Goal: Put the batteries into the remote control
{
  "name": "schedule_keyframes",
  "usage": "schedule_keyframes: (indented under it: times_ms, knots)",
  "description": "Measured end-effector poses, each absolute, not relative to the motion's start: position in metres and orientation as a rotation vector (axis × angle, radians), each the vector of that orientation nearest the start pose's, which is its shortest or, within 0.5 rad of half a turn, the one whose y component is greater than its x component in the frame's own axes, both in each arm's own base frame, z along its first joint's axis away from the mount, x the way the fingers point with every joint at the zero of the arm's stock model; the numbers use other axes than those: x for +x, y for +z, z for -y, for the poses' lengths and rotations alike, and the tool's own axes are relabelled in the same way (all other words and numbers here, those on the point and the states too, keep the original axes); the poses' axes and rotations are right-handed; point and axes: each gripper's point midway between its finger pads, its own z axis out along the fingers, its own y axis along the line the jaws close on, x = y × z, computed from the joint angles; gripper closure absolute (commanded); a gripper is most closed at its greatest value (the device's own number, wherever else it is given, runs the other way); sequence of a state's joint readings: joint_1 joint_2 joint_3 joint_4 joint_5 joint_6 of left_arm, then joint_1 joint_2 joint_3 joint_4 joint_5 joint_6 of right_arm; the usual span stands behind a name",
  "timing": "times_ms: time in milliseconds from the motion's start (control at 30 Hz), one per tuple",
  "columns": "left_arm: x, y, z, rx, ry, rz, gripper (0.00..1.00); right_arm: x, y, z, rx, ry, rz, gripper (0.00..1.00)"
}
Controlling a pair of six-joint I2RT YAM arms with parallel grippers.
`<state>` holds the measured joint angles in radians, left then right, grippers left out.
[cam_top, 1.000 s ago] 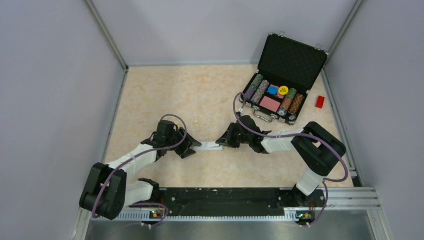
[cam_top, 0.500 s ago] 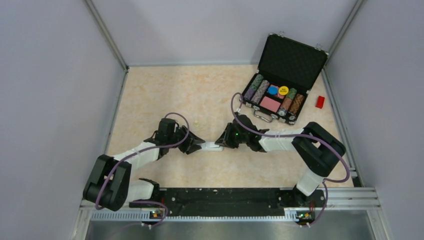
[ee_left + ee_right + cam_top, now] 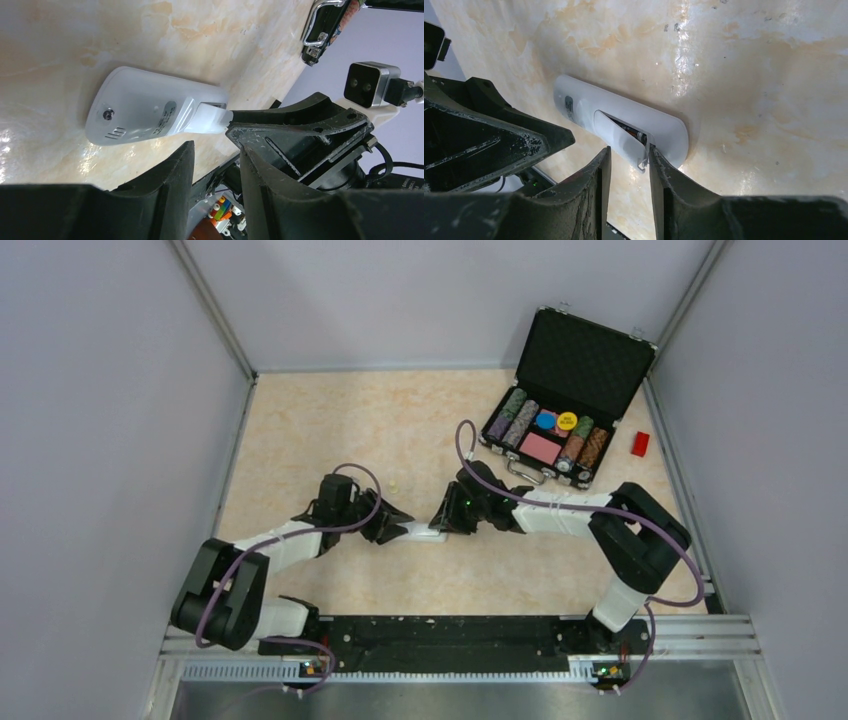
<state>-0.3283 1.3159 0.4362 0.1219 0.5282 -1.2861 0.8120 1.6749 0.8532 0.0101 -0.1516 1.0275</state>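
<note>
The white remote control (image 3: 421,532) lies back-up on the table between my two grippers. Its battery cover (image 3: 621,137) is tilted up at one end, and the dark end of a battery (image 3: 633,134) shows in the compartment beneath it. My right gripper (image 3: 629,150) is open, with the cover's clip end between its fingertips and resting against the right finger (image 3: 659,165). My left gripper (image 3: 215,150) is open and empty, just short of the remote's (image 3: 145,112) other end. In the top view the left gripper (image 3: 402,523) and right gripper (image 3: 438,525) face each other over the remote.
An open black case of poker chips (image 3: 560,430) stands at the back right, with a small red block (image 3: 640,443) beside it. A small cream peg (image 3: 396,485) lies just behind the left gripper. The arms' black mounting rail (image 3: 450,630) runs along the near edge.
The left gripper has swung right and slightly farther back, closer to the remote's end. The right wrist has shifted left and back a little. The remote has stayed in place.
</note>
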Motion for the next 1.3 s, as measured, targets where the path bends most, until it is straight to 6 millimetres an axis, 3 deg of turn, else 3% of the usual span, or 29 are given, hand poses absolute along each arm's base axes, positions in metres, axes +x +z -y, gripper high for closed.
schedule_keyframes:
  times_ms: [467, 733, 967, 1300]
  knots:
    - [0.252, 0.076, 0.22, -0.936, -1.362, -2.448, 0.59, 0.228, 0.049, -0.323, 0.177, 0.844, -2.683, 0.69]
    - [0.254, 0.068, 0.232, -0.911, -1.375, -2.482, 0.59, 0.229, 0.048, -0.32, 0.145, 0.806, -2.687, 0.68]
    - [0.25, 0.057, 0.24, -0.902, -1.378, -2.523, 0.6, 0.233, 0.036, -0.317, 0.14, 0.749, -2.699, 0.74]
    - [0.248, 0.053, 0.238, -0.885, -1.333, -2.553, 0.61, 0.237, 0.032, -0.319, 0.14, 0.733, -2.696, 0.76]
